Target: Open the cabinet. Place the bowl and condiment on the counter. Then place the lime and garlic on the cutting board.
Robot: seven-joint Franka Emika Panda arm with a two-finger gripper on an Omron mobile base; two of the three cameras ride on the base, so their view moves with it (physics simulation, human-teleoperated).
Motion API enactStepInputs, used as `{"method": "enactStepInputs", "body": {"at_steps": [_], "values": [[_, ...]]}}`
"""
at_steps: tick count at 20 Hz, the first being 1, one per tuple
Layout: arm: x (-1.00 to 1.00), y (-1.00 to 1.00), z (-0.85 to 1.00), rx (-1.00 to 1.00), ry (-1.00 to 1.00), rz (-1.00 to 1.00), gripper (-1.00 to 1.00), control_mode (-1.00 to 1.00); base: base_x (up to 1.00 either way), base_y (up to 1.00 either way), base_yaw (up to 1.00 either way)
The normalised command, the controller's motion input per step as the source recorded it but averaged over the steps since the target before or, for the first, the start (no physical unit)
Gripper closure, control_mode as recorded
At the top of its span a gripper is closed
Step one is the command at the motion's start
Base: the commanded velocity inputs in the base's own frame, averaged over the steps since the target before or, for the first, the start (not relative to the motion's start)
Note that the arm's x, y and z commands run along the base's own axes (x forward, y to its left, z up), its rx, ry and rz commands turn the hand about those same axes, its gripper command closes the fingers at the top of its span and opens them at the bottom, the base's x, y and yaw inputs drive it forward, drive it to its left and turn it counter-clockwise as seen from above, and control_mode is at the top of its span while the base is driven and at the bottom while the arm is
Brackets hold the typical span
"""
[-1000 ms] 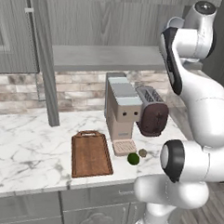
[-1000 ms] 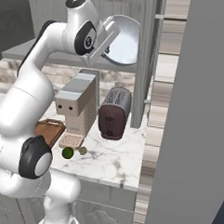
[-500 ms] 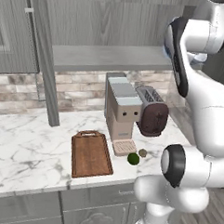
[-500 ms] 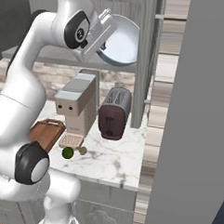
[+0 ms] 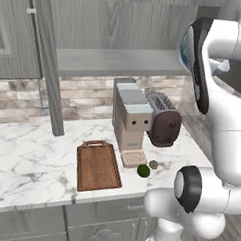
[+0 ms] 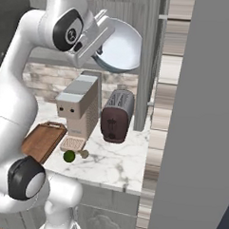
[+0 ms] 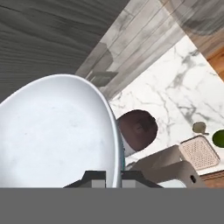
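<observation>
Cabinet (image 5: 27, 32) open: done. Claw (image 7: 113, 175) clamped on rim of bowl (image 6: 119, 46), held high above toaster (image 6: 116, 115), not yet on bench (image 6: 114, 161). Lime (image 5: 143, 170) and garlic (image 5: 153, 165) on bench beside cutting board (image 5: 97, 166), unmoved. Condiment placement still left.

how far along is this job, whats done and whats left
Done: the cabinet stands open. In hand: the gripper is shut on the bowl, holding it tilted in the air above the toaster, not yet set on the counter. Left: no condiment bottle stands on the counter, and the lime and garlic lie on the marble beside the cutting board, not on it.
</observation>
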Motion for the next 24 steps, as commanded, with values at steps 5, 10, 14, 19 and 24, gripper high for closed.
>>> {"method": "enactStepInputs", "body": {"at_steps": [5,10,14,19,24], "values": [[-0.01,0.78,-0.06,-0.03,0.00,0.01,1.00,-1.00,0.00,0.00,0.00],[-0.08,0.97,-0.14,-0.09,0.00,0.00,1.00,-1.00,0.00,0.00,0.00],[-0.81,0.48,-0.05,-0.05,0.01,0.00,1.00,-1.00,0.00,0.00,0.00],[-1.00,0.16,0.00,-0.04,0.01,0.00,1.00,-1.00,0.00,0.00,0.00],[-0.89,0.17,-0.01,-0.06,0.06,0.00,1.00,-1.00,0.00,0.00,0.00]]}}
